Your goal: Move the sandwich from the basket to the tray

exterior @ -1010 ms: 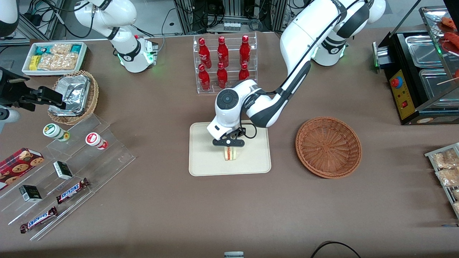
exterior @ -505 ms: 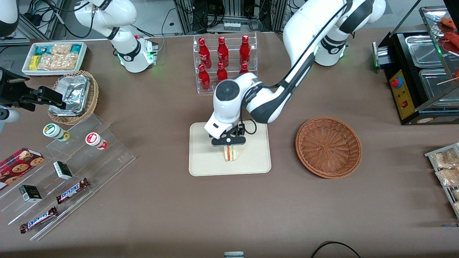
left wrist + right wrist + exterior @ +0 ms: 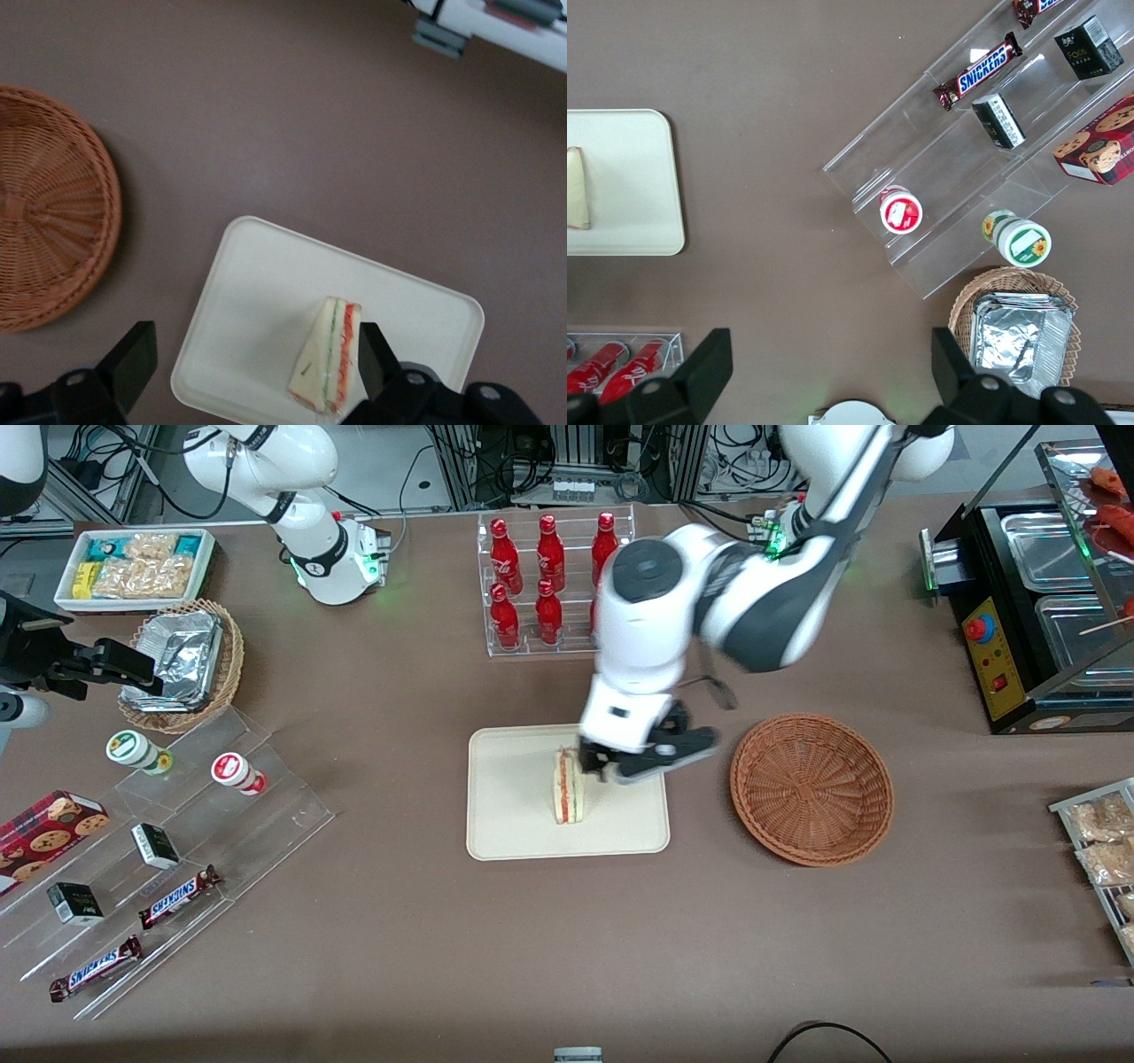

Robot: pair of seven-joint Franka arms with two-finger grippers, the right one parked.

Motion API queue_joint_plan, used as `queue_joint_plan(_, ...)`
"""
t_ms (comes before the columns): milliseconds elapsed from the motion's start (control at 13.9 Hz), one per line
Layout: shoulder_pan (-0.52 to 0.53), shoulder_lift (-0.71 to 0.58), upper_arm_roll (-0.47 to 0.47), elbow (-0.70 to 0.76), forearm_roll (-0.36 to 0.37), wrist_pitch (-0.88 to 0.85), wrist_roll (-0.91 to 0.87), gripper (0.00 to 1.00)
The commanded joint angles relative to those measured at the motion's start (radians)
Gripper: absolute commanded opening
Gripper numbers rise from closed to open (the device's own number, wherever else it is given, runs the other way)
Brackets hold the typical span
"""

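The sandwich (image 3: 568, 788) stands on its edge on the cream tray (image 3: 514, 810), with the red and green filling facing the front camera. My left gripper (image 3: 651, 757) is open and empty. It hangs above the tray's end nearest the basket (image 3: 811, 788), just beside the sandwich and apart from it. The reddish-brown basket is empty. In the left wrist view the sandwich (image 3: 328, 359) lies on the tray (image 3: 257, 283) close to one black fingertip (image 3: 374, 350), with the basket (image 3: 44, 230) off to the side. The right wrist view shows the tray (image 3: 629, 177) and the sandwich (image 3: 576, 199).
A clear rack of red bottles (image 3: 554, 584) stands farther from the front camera than the tray. A stepped acrylic shelf of snacks (image 3: 177, 841), a foil-filled wicker basket (image 3: 182, 664) and a snack bin (image 3: 133, 567) lie toward the parked arm's end. A black food warmer (image 3: 1036, 602) stands at the working arm's end.
My gripper has let go of the sandwich, opened, risen and swung toward the basket. The sandwich stays standing on the tray.
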Motion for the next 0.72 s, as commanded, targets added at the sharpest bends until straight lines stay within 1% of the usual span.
queue_joint_plan(0,0.106,-0.109,-0.007,-0.088,-0.005,-0.042,0.048,1.0)
queue_joint_plan(144,0.186,-0.167,-0.007,-0.103,-0.052,-0.105,0.172,1.0)
queue_joint_plan(433,0.361,-0.269,-0.006,-0.102,-0.167,-0.263,0.52,1.0)
queue_joint_plan(649,0.465,-0.327,-0.006,-0.105,-0.217,-0.357,0.766,1.0)
